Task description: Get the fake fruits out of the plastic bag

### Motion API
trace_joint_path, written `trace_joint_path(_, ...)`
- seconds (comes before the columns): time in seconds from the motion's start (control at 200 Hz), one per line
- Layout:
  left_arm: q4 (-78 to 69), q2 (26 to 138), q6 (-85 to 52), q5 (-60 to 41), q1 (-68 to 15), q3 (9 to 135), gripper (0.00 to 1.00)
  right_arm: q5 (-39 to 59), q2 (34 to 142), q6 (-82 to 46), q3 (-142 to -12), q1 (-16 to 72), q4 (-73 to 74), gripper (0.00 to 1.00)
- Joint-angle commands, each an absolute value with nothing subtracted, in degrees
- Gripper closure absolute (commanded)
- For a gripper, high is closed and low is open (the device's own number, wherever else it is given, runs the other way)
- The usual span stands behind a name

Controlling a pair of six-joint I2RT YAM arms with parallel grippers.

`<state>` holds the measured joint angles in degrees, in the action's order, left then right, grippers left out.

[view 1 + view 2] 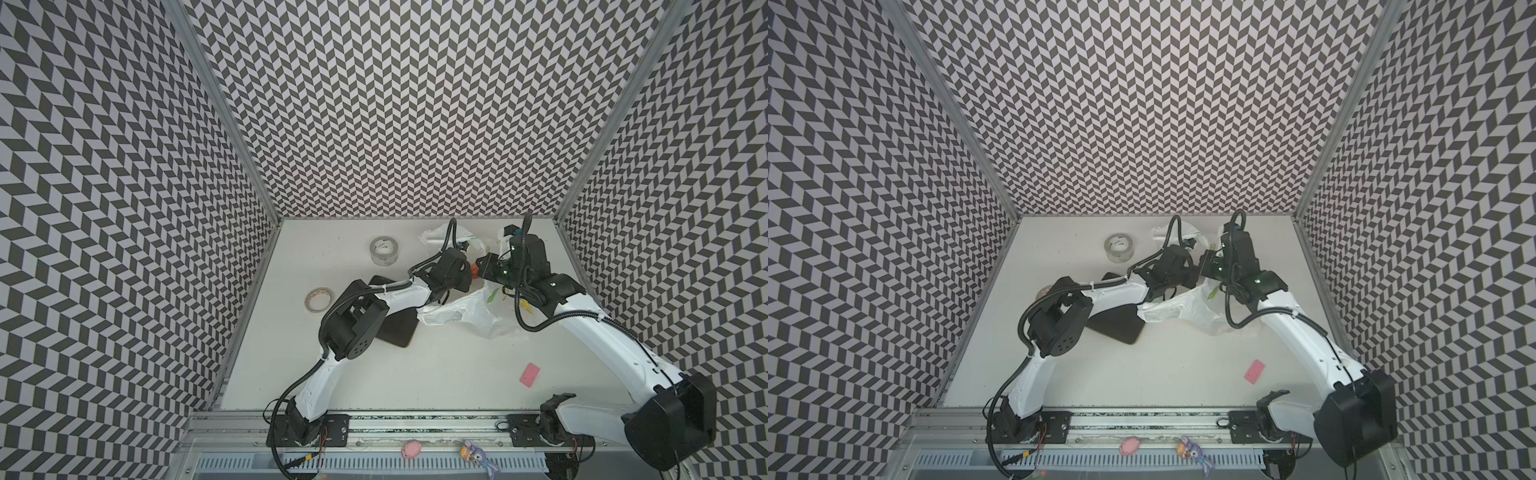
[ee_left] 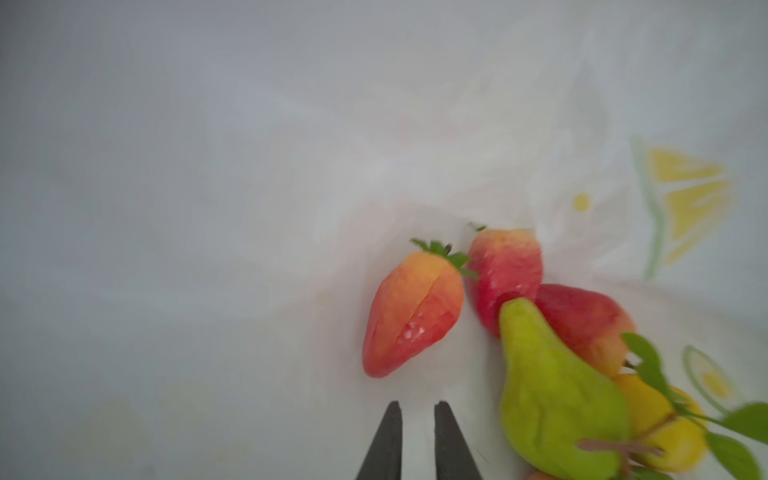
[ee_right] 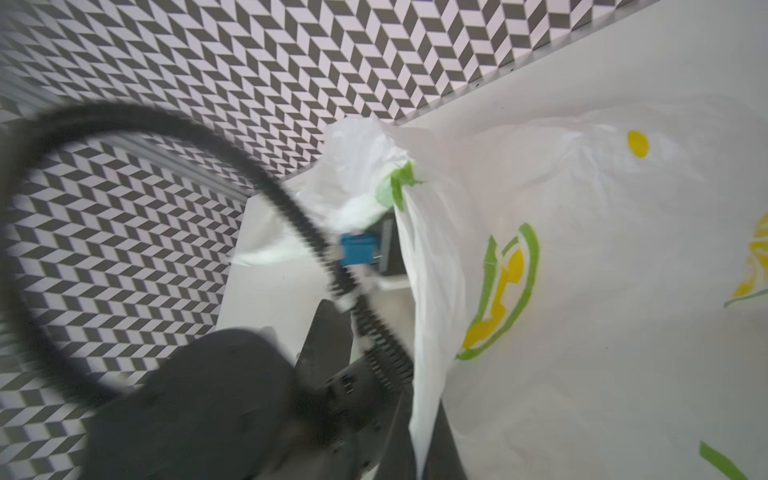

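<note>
One white table (image 1: 415, 374), chevron walls (image 1: 415, 104): right claw (image 3: 424, 449) pinches plastic bag (image 3: 582, 291), left claw (image 2: 417, 406) ajar.

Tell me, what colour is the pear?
The pear is green, seen best in the left wrist view.

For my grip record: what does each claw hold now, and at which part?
Right claw pinches the plastic bag at its open edge. Left claw, inside it, holds nothing.
</note>
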<state>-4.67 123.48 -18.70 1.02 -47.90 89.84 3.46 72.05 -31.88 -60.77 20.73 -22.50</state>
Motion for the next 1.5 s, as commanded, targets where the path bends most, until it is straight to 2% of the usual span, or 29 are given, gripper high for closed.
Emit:
trace_joint_path(0.0,-13.3,118.1,-17.4,-1.7,-47.7,86.1,0.86,-1.3,70.9,-30.1,-60.0,20.0,-21.4,1.0)
trace_joint_path(0.3,-17.4,108.4,-18.0,-6.2,-46.3,76.7,0.95,-2.6,66.5,-29.7,-52.7,19.3,-20.3,1.0)
trace_joint_path(0.541,-17.3,102.4,-17.1,-11.0,-46.3,71.3,0.96,-1.1,63.3,-27.3,-49.9,18.6,-19.2,1.0)
trace_joint_path(0.666,-17.1,97.0,-16.1,-10.5,-46.2,67.3,0.78,0.9,61.6,-22.8,-49.7,18.7,-18.0,1.0)
trace_joint_path(0.761,-14.9,91.6,-15.2,-8.7,-45.9,64.7,0.55,4.7,61.3,-18.2,-49.6,18.6,-15.3,1.0)
trace_joint_path(0.846,-11.4,87.0,-16.0,-7.0,-45.0,62.3,0.4,9.3,62.3,-14.1,-49.8,18.7,-10.8,1.0)
trace_joint_path(0.961,-6.9,81.1,-18.6,-6.2,-42.2,58.8,0.28,13.7,66.0,-9.2,-52.0,18.6,-6.7,1.0)
trace_joint_path(1.071,-3.4,78.2,-18.7,-9.2,-39.9,57.0,0.26,18.5,69.5,-5.9,-54.6,18.6,-8.1,1.0)
trace_joint_path(1.187,-1.9,76.7,-15.5,-18.4,-39.8,55.6,0.26,20.6,71.3,-4.5,-55.7,18.7,-11.7,1.0)
trace_joint_path(1.367,-3.5,72.9,-12.0,-30.5,-40.6,49.7,0.24,18.2,68.4,-6.3,-52.4,18.7,-12.6,1.0)
trace_joint_path(1.497,-4.6,71.4,-9.9,-33.3,-42.7,46.7,0.23,16.5,66.2,-8.3,-49.8,18.7,-12.9,1.0)
